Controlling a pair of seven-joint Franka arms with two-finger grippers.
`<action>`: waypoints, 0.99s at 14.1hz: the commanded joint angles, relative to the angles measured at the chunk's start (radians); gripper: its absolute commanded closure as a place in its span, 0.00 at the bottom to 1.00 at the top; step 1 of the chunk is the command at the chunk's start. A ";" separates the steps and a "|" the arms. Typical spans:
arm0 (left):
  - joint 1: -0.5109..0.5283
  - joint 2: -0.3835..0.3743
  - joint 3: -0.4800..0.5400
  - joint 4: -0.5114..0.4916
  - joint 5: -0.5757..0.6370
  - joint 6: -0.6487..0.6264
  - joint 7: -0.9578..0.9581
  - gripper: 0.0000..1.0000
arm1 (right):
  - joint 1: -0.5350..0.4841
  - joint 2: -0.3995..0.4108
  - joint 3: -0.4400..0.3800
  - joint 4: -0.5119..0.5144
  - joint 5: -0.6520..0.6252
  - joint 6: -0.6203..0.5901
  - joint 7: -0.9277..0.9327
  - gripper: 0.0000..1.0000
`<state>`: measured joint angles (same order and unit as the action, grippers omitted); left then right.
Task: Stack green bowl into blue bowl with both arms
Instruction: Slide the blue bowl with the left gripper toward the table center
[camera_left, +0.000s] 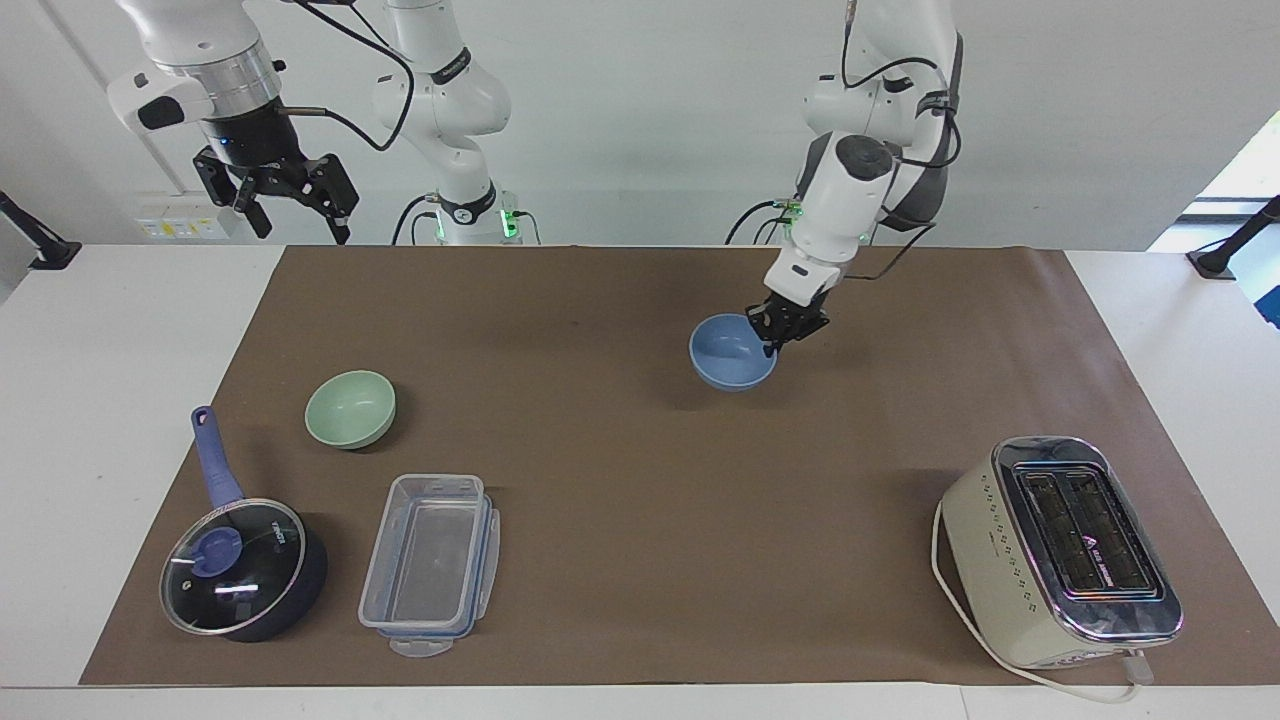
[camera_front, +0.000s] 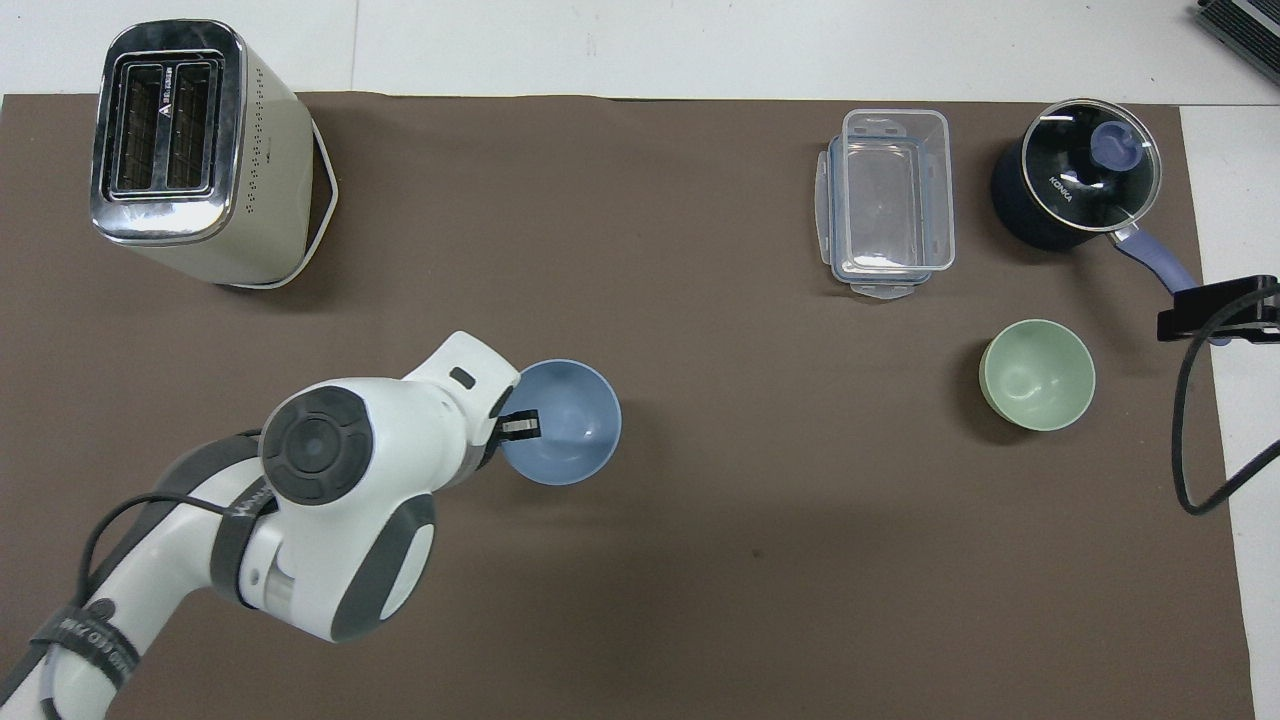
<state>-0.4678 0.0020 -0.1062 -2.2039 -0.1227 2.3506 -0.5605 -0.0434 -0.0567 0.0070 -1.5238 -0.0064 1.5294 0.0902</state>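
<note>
The blue bowl (camera_left: 733, 351) was gripped by its rim in the clenched left end effector (camera_left: 772, 345) and was carried just above the brown mat (camera_left: 640, 480), over the middle of the counter (camera_left: 100, 400). The green bowl (camera_left: 350, 408) was set upright on the mat toward the right arm's end, nearer to the robots than the lidded pot (camera_left: 245, 568) and the clear container (camera_left: 432, 563). The right end effector (camera_left: 295, 222) was held spread and released, raised over the counter's edge at its own end.

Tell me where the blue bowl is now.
The blue bowl hangs over mid-table, gripped at its rim by the left end effector, well apart from the green bowl.
</note>
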 joint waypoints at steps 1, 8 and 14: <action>-0.109 0.067 0.017 0.052 0.032 0.022 -0.111 1.00 | -0.009 -0.005 0.005 -0.004 0.005 -0.005 0.014 0.00; -0.186 0.127 0.017 0.055 0.032 0.105 -0.131 1.00 | -0.009 -0.005 0.005 -0.004 0.005 -0.005 0.013 0.00; -0.199 0.157 0.019 0.038 0.032 0.133 -0.125 1.00 | -0.009 -0.005 0.005 -0.004 0.005 -0.005 0.014 0.00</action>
<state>-0.6379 0.1449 -0.1066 -2.1661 -0.1156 2.4617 -0.6701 -0.0434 -0.0568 0.0071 -1.5238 -0.0064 1.5294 0.0901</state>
